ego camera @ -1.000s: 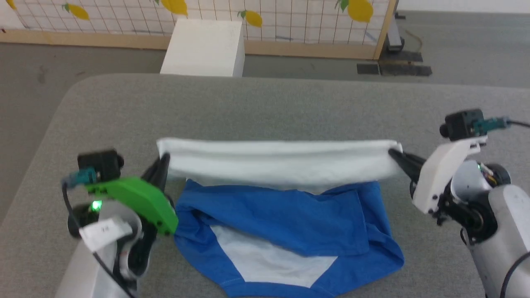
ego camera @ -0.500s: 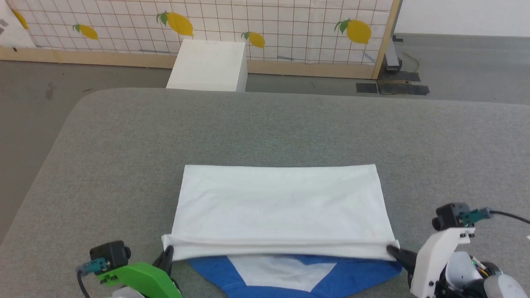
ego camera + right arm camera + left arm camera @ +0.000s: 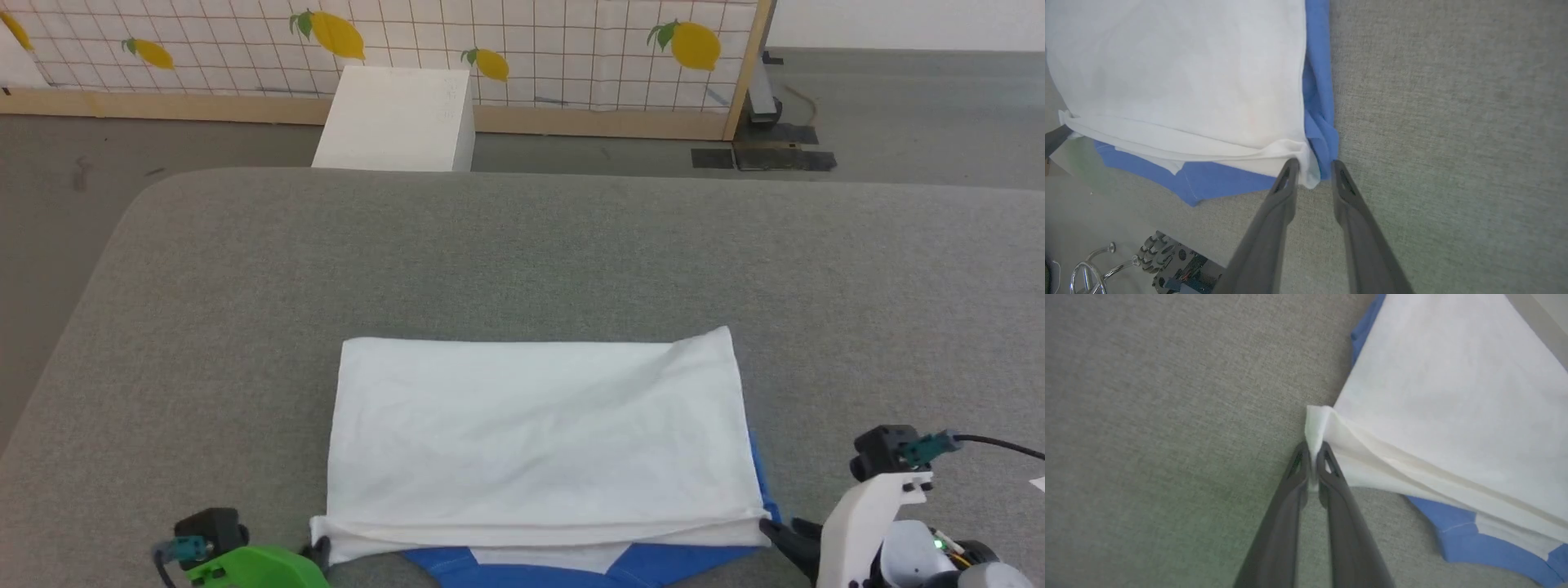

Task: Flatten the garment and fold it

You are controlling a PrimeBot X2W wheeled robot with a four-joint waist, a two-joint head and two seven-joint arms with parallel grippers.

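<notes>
Drawn nearer since before, the garment (image 3: pixel 539 433) lies white-over-blue on the table (image 3: pixel 522 245): first fold laid. My left gripper (image 3: pixel 1313 452) pinches one hem corner; my right gripper (image 3: pixel 1314 164) stands parted around the other. Next, I judge: release left, withdraw both, fold crosswise.

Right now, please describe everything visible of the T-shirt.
The T-shirt is soft white cloth with blue sleeves and trim, lying on the grey padded table. Its white body lies folded over the blue parts, which peek out at the near and right edges. The left gripper pinches one near corner; the right gripper stands open around the other.
</notes>
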